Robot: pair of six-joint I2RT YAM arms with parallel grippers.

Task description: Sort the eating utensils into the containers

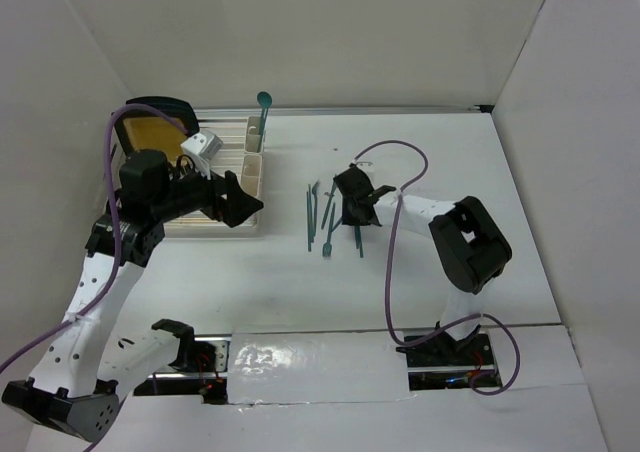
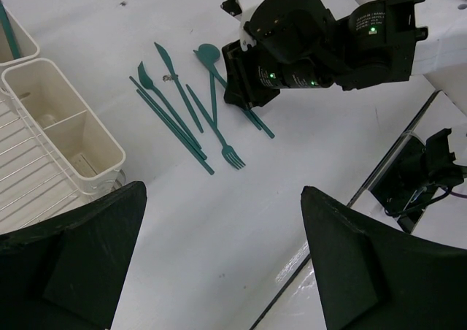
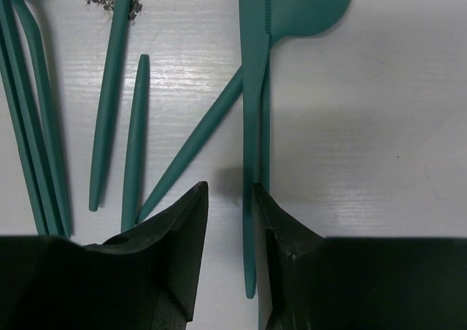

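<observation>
Clear wire dish rack [image 2: 25, 180] sits on the white bench [image 1: 470, 152]. Black-rimmed yellow plate [image 1: 152, 128] at the rack's far-left corner, some small white-grey thing [image 1: 205, 148] just beside it.

**No legible writing on desk or arms**
No word, brand, number or sign can be read in any view. The teal utensils [image 2: 179, 90] and cream containers [image 2: 95, 136] show plain surfaces. Small green lights [image 2: 271, 74] glow on the right arm's black wrist housing [image 2: 306, 45], but they spell nothing.
</observation>
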